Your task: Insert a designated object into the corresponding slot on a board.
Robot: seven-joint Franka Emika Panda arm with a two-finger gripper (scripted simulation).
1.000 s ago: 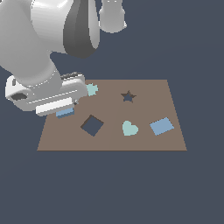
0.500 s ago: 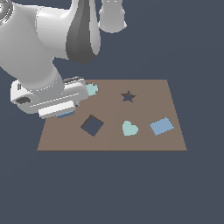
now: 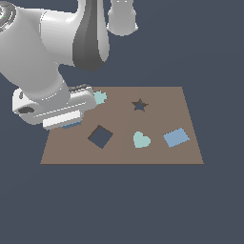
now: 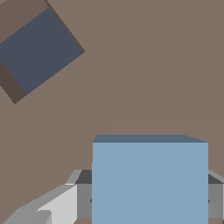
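The board (image 3: 157, 153) lies flat and brown in the exterior view. The slot (image 3: 100, 137) is a dark navy diamond-turned square hole, also seen in the wrist view as the slot (image 4: 39, 51). My gripper (image 3: 66, 122) hangs over the board's left part, left of the slot. Only a blue sliver of the designated object (image 3: 72, 125) shows under the hand. In the wrist view the light-blue block (image 4: 150, 179) fills the space in my gripper (image 4: 148, 197). A grey finger (image 4: 83, 194) presses against each of its sides, so the gripper is shut on it. The block sits apart from the slot.
A dark star-shaped hole (image 3: 139, 105) lies at the back of the board. A pale teal heart (image 3: 141, 140) and a flat blue tile (image 3: 176, 137) sit right of the slot. A pale teal piece (image 3: 99, 98) peeks out behind the hand.
The hand has come down slightly over the blue block. The upper arm has barely moved. The board's pieces have not moved.
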